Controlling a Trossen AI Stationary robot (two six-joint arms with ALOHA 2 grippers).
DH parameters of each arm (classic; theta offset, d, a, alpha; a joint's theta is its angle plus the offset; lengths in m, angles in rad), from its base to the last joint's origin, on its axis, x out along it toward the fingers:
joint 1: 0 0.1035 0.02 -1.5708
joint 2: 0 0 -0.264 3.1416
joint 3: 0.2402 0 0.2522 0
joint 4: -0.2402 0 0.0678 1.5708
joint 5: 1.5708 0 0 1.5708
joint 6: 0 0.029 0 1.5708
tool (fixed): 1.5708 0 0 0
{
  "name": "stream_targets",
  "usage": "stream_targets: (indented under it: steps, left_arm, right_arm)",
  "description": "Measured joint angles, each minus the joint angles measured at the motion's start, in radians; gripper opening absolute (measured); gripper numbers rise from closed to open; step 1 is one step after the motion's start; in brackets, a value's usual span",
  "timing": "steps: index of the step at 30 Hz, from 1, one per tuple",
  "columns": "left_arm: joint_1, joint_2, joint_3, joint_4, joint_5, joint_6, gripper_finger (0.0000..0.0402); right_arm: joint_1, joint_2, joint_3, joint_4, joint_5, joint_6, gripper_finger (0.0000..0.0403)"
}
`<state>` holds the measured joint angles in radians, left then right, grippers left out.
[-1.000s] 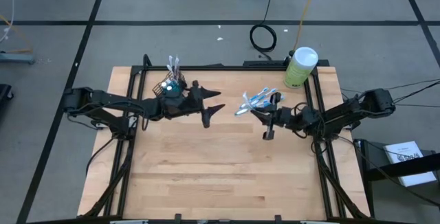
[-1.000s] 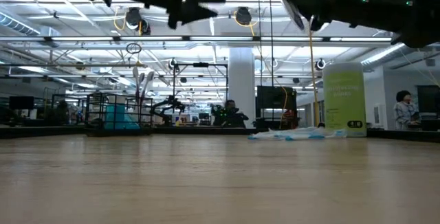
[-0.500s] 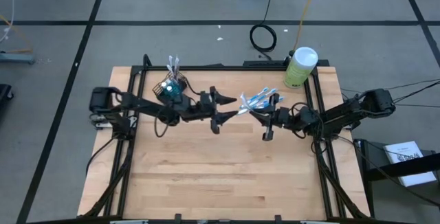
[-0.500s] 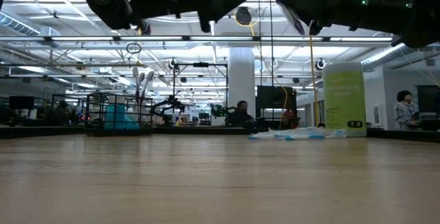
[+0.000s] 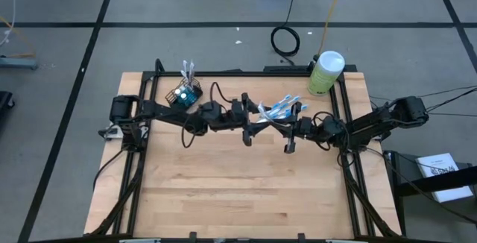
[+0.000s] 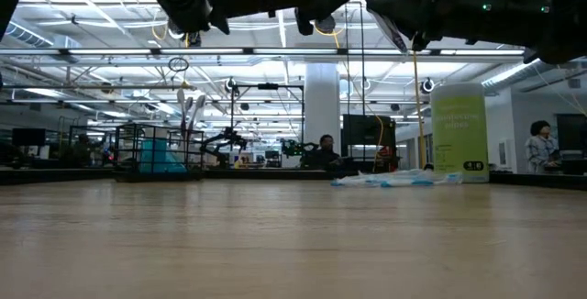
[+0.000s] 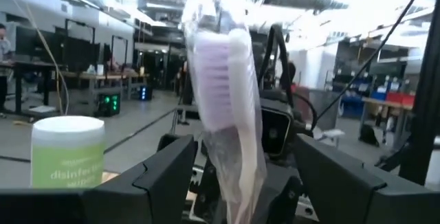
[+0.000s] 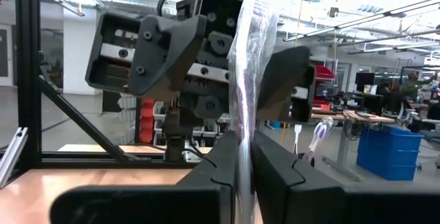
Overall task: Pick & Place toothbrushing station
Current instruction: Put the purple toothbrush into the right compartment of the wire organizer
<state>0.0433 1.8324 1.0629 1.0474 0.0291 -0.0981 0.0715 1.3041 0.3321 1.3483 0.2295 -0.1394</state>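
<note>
the right gripper (image 8: 237, 172) is pressed together on a wrapped toothbrush (image 8: 244, 66), holding it upright in clear film above the table's middle-right. the left gripper (image 7: 234, 176) faces it, fingers (image 7: 161, 176) spread wide on either side of that same toothbrush, whose purple-bristled head (image 7: 216, 69) stands between them; the pictures do not show whether the fingers touch it. from above, the two grippers meet nose to nose over the wooden table (image 5: 223, 191), the left gripper (image 5: 251, 124) reaching in from its side and the right gripper (image 5: 291, 133) just beside it. a loose pile of blue-and-white toothbrushes (image 5: 277, 109) lies on the table right behind the meeting point, toward the far edge. the dark wire-mesh cup holder (image 5: 186, 94) stands well apart near the far left corner, with a few toothbrushes (image 5: 187, 68) sticking up out of it. a pale green canister (image 5: 325, 71) with a white lid stands at the far right corner. seen from table height, both arms hang above the table, and the pile (image 6: 394, 179) lies flat near the canister (image 6: 459, 134).
</note>
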Motion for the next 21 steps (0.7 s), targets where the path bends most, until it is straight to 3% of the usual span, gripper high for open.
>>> stream_targets:
  steps: [6,18,21]
  left_arm:
    - [0.0,-0.001,0.011,-0.043,0.0,0.017,0.0223]
    - [0.0,-0.001,0.012,-0.039,0.0,0.07,0.0021]
    - [0.0,-0.01,0.012,-0.054,0.02,0.1,0.0019]
  right_arm:
    - [0.0,0.0,0.0,0.0,0.0,-0.002,0.0018]
    - [0.0,0.0,0.0,-0.018,0.001,-0.005,0.0018]
    - [-0.001,-0.001,0.0,-0.038,0.004,-0.006,0.0027]
